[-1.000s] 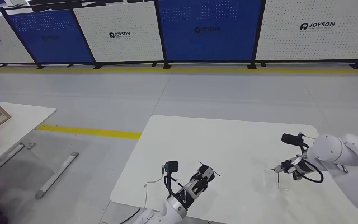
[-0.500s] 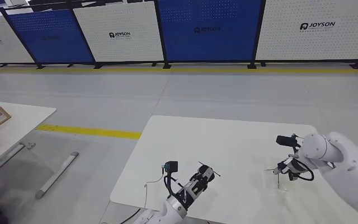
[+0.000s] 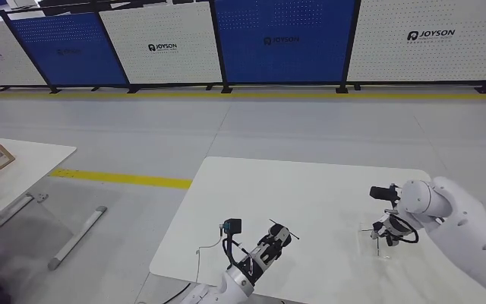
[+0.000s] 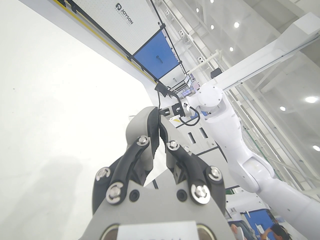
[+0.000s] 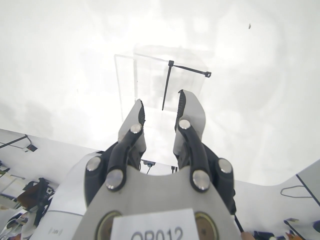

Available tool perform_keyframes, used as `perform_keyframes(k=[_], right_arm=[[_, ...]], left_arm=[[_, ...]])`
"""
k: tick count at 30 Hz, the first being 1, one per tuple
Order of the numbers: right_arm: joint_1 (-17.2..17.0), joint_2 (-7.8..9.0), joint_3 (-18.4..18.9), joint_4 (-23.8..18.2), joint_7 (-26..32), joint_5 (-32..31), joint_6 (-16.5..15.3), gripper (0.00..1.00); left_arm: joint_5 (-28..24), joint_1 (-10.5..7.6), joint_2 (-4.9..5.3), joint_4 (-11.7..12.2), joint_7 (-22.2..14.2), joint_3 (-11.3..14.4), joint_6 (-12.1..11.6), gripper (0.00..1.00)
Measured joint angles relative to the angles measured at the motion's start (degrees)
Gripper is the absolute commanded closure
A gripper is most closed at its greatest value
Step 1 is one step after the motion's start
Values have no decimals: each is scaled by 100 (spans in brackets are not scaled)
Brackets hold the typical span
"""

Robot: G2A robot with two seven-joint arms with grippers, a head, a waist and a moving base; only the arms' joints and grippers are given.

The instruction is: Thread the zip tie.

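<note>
The zip tie [image 5: 166, 86] lies on top of a clear stand [image 5: 125, 81] near the right side of the table [image 3: 304, 190]. It forms an L, with a small head at the corner and another at the far end, so it may be two ties. It looks very light, thin and springy, likely to flick or skate on the slick clear plastic. The strap gives the better hold, pinched across its flat faces near the tip. The right tool [image 5: 160, 97] hangs just above that tip with its fingers spread. The left tool [image 4: 157, 118], near the table's front edge, is pressed together on what looks like a second tie [image 3: 285, 230], a thin black strip crossing its tip. The table is white, glossy and glaring. Beyond it are a grey floor with a yellow line [image 3: 121, 178] and blue and white panels [image 3: 285, 42]
</note>
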Motion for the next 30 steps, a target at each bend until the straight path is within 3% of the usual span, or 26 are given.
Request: perform_keyframes(k=[6,23,30], right_arm=[[172,-116,-259,240,0,62,0,79],[520,-461,-888,882,0,300,0,72],[673,-588,-1192,1120,0,543,0,74]], left_arm=[[0,0,0,0,0,0,0,100],[0,0,0,0,0,0,0,100],[0,0,0,0,0,0,0,100]])
